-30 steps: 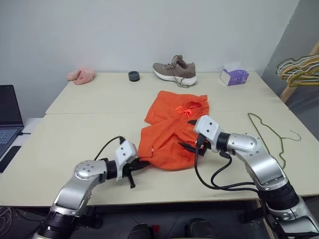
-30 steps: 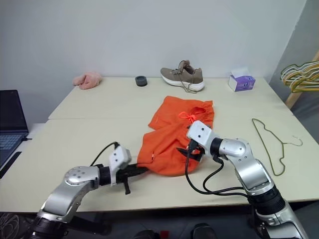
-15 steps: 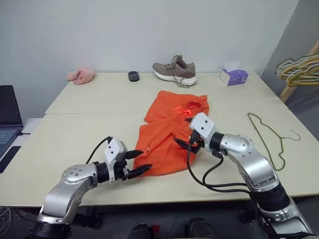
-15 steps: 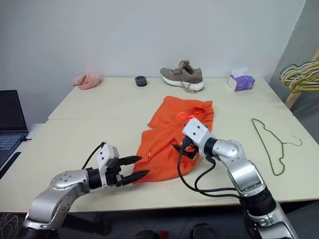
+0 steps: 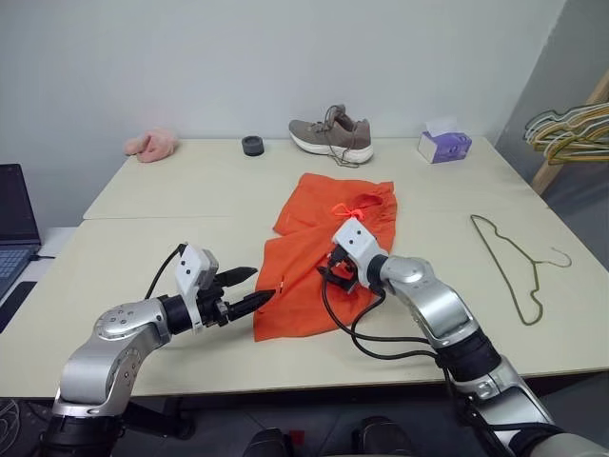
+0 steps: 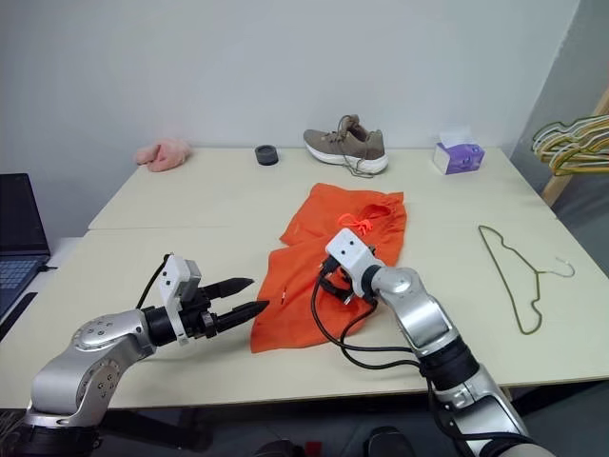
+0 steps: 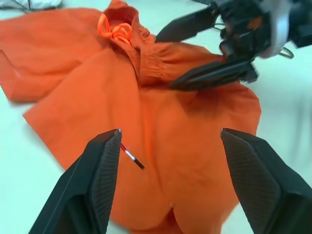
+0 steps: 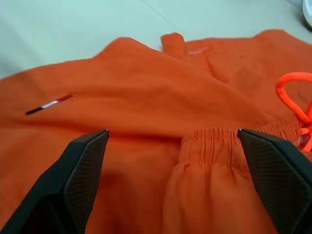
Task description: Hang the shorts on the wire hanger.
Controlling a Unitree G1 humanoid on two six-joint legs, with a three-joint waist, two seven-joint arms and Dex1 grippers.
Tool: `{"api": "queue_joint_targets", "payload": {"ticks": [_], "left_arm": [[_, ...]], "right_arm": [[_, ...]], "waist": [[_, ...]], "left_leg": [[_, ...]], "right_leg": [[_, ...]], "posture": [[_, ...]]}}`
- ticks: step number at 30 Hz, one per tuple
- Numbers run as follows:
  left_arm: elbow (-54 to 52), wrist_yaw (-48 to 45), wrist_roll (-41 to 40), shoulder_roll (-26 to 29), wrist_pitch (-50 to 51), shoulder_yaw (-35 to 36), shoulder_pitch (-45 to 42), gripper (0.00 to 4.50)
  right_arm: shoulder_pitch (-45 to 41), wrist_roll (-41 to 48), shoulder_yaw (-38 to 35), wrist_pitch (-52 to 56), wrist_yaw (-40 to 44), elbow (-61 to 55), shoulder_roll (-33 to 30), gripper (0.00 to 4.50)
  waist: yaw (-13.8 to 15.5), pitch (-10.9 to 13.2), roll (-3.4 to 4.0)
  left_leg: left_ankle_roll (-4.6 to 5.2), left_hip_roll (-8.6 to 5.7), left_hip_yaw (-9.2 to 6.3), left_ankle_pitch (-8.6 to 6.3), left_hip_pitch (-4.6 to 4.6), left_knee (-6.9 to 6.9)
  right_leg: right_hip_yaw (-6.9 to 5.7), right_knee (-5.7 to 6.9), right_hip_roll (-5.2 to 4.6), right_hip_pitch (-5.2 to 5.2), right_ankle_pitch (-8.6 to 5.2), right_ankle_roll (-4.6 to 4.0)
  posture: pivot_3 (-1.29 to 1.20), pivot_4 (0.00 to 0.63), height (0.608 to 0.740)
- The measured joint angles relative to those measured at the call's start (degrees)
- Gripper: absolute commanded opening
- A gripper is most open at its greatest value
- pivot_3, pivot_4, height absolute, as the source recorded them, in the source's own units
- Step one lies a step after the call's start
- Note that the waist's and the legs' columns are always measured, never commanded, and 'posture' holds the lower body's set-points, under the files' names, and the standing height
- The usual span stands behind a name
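Pale wood forms the table [image 5: 143, 248], on which the orange shorts [image 5: 314, 257] are spread crumpled at the middle, their long axis running away from the robot, with the waistband and drawstring loop [image 5: 350, 209] folded over the far half. The wire hanger [image 5: 509, 262] is laid flat well to the right of the shorts, apart from them, hook pointing right. A shoe [image 5: 331, 138], tissue box [image 5: 442, 146] and pink cloth [image 5: 150, 144] are set along the far edge. The right gripper [image 6: 328, 282] is held low over the middle of the shorts, jaws spread wide and empty; in its wrist view the gathered waistband [image 8: 214, 139] is seen lying directly between the fingers [image 8: 78, 180]. The left gripper [image 5: 245, 289] is poised just beside the near left hem, parted and holding nothing. The right arm is judged the nearer to the waistband, so a close straight ahead on that elastic edge seems called for next.
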Motion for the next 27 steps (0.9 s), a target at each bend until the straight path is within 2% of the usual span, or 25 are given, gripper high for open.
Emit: {"api": "queue_joint_targets", "payload": {"ticks": [3, 6, 14, 17, 18, 22, 27], "left_arm": [[-0.10, 0.16, 1.07, -0.03, -0.37, -1.28, -0.36, 3.42], [-0.20, 0.16, 1.78, -0.17, -1.05, -2.43, -0.42, 3.46], [-0.19, 0.11, 3.17, -0.17, -2.29, -3.53, -0.56, 3.46], [-0.19, 0.10, 3.42, -0.21, -2.42, -3.93, -0.62, 3.46], [-0.19, 0.09, 3.51, -0.22, -2.47, -4.03, -0.68, 3.46], [-0.17, 0.06, 3.92, -0.30, -2.87, -4.69, -1.17, 3.46], [-0.12, -0.04, 4.07, -0.37, -3.51, -5.04, -1.18, 3.46]], "right_arm": [[-1.25, -0.27, -1.49, -1.01, -2.44, 4.97, 1.81, 4.50], [-1.43, -0.31, -3.72, -2.19, -5.21, 9.06, 3.08, 3.98], [-0.60, 1.65, -10.77, -1.50, -9.61, 9.48, 6.86, 1.30], [0.64, 5.79, -16.50, 2.31, -11.31, 5.98, 10.46, 0.15], [0.95, 7.72, -18.98, 4.13, -12.26, 4.66, 11.94, 0.03], [1.77, 16.73, -33.15, 11.65, -19.00, -1.96, 18.37, 0.03], [2.79, 27.01, -48.76, 18.58, -28.88, -7.86, 20.49, 0.03]], "waist": [[-0.56, 0.00, 0.00], [-0.73, 0.01, 0.01], [-0.92, 0.02, 0.04], [-0.95, 0.05, 0.07], [-0.94, 0.05, 0.08], [-0.74, 0.07, 0.11], [-0.60, 0.18, 0.28]], "left_leg": [[0.00, 0.00, -0.01, 0.00, 0.00, -0.02], [-0.01, 0.00, -0.02, 0.00, -0.01, -0.03], [-0.01, 0.01, -0.04, -0.01, -0.03, -0.04], [-0.01, 0.02, -0.05, -0.01, -0.05, -0.05], [-0.01, 0.02, -0.06, -0.01, -0.05, -0.05], [-0.01, 0.02, -0.08, -0.01, -0.07, -0.05], [-0.01, -0.02, -0.05, -0.01, -0.09, -0.05]], "right_leg": [[0.01, 0.01, 0.00, 0.01, 0.00, 0.00], [0.04, 0.01, 0.00, 0.00, 0.00, 0.00], [0.05, 0.03, 0.01, -0.01, 0.00, 0.00], [0.05, 0.03, 0.01, -0.02, 0.00, 0.00], [0.05, 0.03, 0.01, -0.02, 0.00, 0.00], [0.04, 0.03, -0.01, -0.02, 0.00, 0.00], [0.05, 0.01, -0.05, -0.03, 0.00, 0.00]], "posture": [[-0.13, 0.024, 0.740], [-0.13, 0.026, 0.740], [-0.14, 0.032, 0.740], [-0.14, 0.033, 0.740], [-0.14, 0.035, 0.740], [-0.14, 0.037, 0.740], [-0.14, 0.040, 0.740]]}}
